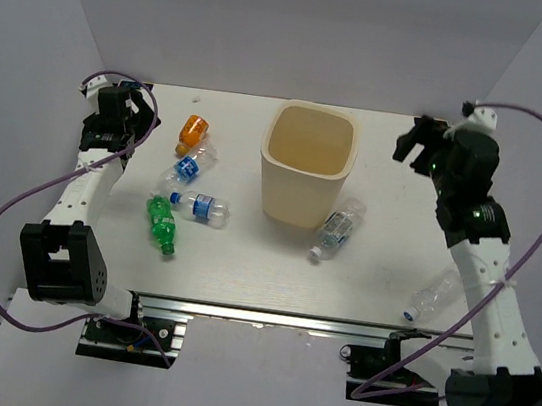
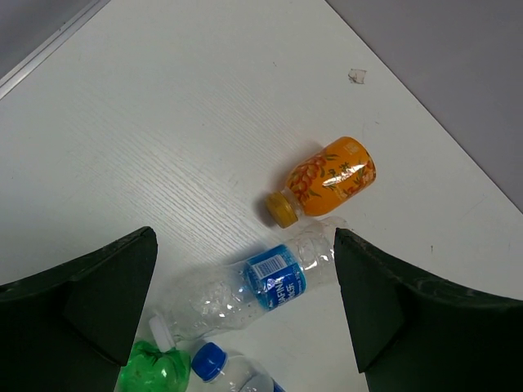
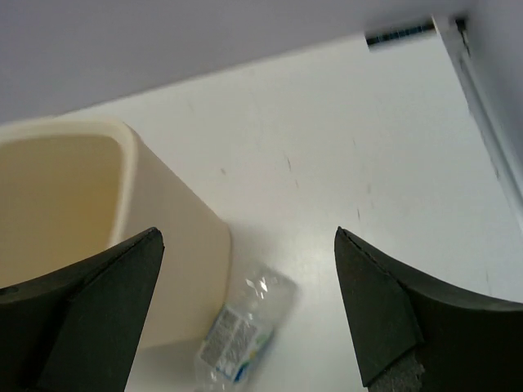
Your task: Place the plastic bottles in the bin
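Observation:
The cream bin stands upright at the table's middle back. An orange bottle, a clear blue-labelled bottle, a clear blue-capped bottle and a green bottle lie to its left. Two clear bottles lie on the right, one against the bin and one by the right arm. My left gripper is open and empty, raised left of the orange bottle and the blue-labelled one. My right gripper is open and empty, raised right of the bin.
White walls enclose the table at the back and sides. The table's left edge runs close to the left arm. A purple cable loops from each arm. The green bottle and blue-capped bottle show at the bottom of the left wrist view.

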Motion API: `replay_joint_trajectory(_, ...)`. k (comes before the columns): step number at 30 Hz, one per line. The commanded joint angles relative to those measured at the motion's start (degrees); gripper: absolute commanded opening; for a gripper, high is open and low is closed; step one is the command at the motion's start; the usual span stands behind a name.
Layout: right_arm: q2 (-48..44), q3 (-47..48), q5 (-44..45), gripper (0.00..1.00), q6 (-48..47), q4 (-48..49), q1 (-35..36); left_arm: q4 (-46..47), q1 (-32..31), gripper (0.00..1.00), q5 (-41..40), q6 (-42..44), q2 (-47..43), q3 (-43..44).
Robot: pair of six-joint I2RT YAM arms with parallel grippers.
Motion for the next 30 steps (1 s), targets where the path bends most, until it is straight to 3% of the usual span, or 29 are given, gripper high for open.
replay_joint_trajectory(1, -6.6, -10.1, 5.3, 0.89, 11.7, -1.1, -2.2, 1.7, 0.0, 0.98, 2.0, 0.8, -0.7, 1.2)
replay_joint_trajectory(5, -9.8, -17.0, 3.9, 0.89, 16.0, -3.3, -2.8, 2.4, 0.0, 0.98, 2.3, 1.0, -0.7, 0.5)
replay_joint_trajectory(10, -6.4, -22.7, -1.1, 0.89, 19.7, -2.2, -2.8, 2.1, 0.0, 0.98, 2.0, 0.9, -0.1, 0.0)
replay_joint_trajectory(19, 1.6, -29.6, -14.0, 0.89, 22.7, 13.0, -1.9, 2.5, -0.1, 0.98, 0.4, 0.1, -0.4, -1.2)
replay_joint_trajectory(24, 10.7, -28.7, -13.3, 0.89, 25.0, 15.1, 1.0, 2.4, 0.0, 0.98, 0.3, 0.0, 0.1, -1.1)
replay_joint_trajectory(30, 18.4, -27.6, -6.6, 0.89, 27.3, 16.1, 3.2, 2.4, -0.1, 0.98, 0.4, 0.1, 0.3, -1.2)
